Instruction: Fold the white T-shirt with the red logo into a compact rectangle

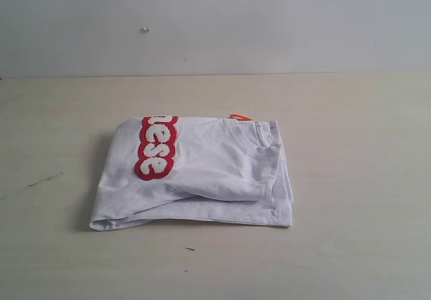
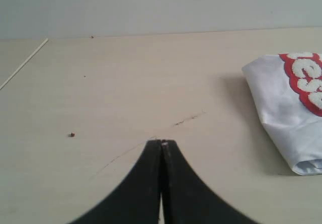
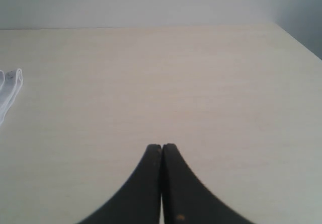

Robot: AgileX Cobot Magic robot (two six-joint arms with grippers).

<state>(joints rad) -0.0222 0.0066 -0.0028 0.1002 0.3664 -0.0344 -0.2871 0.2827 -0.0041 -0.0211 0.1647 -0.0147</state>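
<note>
The white T-shirt (image 1: 202, 175) lies folded in a rough rectangle at the middle of the table, its ribbed neck and small orange tag (image 1: 240, 117) at the back. Part of the red logo (image 1: 156, 147) with fluffy white letters runs along the fold on the left half. Neither arm appears in the exterior view. My left gripper (image 2: 162, 142) is shut on nothing above bare table, with the white T-shirt (image 2: 282, 108) and red logo (image 2: 307, 80) off to one side. My right gripper (image 3: 162, 146) is shut and empty too; only an edge of the white T-shirt (image 3: 10, 90) shows there.
The pale wooden table (image 1: 350, 178) meets a plain wall behind. A dark scratch (image 2: 188, 118) and a small crumb (image 2: 72, 134) mark the surface near the left gripper. The table's corner edge (image 3: 297, 40) shows in the right wrist view.
</note>
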